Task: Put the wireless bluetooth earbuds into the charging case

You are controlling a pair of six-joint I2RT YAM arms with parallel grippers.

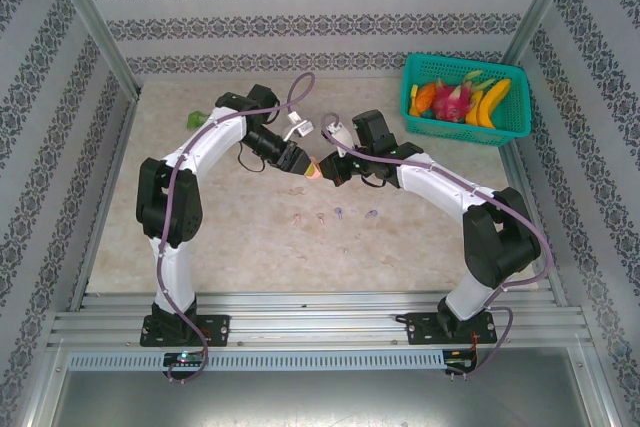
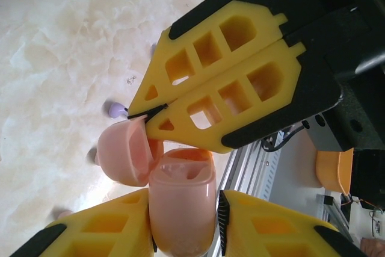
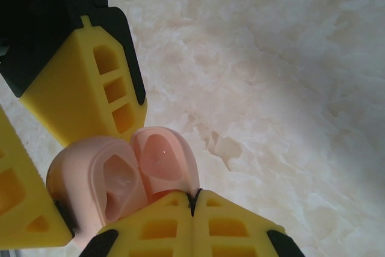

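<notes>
Two end effectors met over the middle of the desk (image 1: 240, 237), both busy with one pale pink charging case (image 3: 114, 185) held up off the surface. The left end effector (image 2: 184, 195) had its pads pressed against either side of the case's lower half. The right end effector (image 3: 192, 200) was fully closed, its joined tips touching the edge of the flipped-open lid (image 2: 123, 151). Whether a sliver of rim was pinched between them could not be told.

The earbuds (image 1: 340, 213) lay loose on the desk at about 6 o'clock from the case in the overhead view, well apart from it. One lilac earbud (image 2: 114, 109) showed just beyond the lid in the left wrist view.

Several risks followed from this, in my judgement:

- **Slipping:** the glossy, rounded shell could have slipped out of the left pads under a hard squeeze or a sideways nudge from the right tips.
- **Scattering:** a dropped case would likely have landed among the earbuds and scattered them.
- **Lid closing:** with neither arm free, fetching an earbud meant the right tips leaving the lid, which might then have swung shut.
- **Prying:** too firm a push on the lid risked twisting the case in its grip.
</notes>
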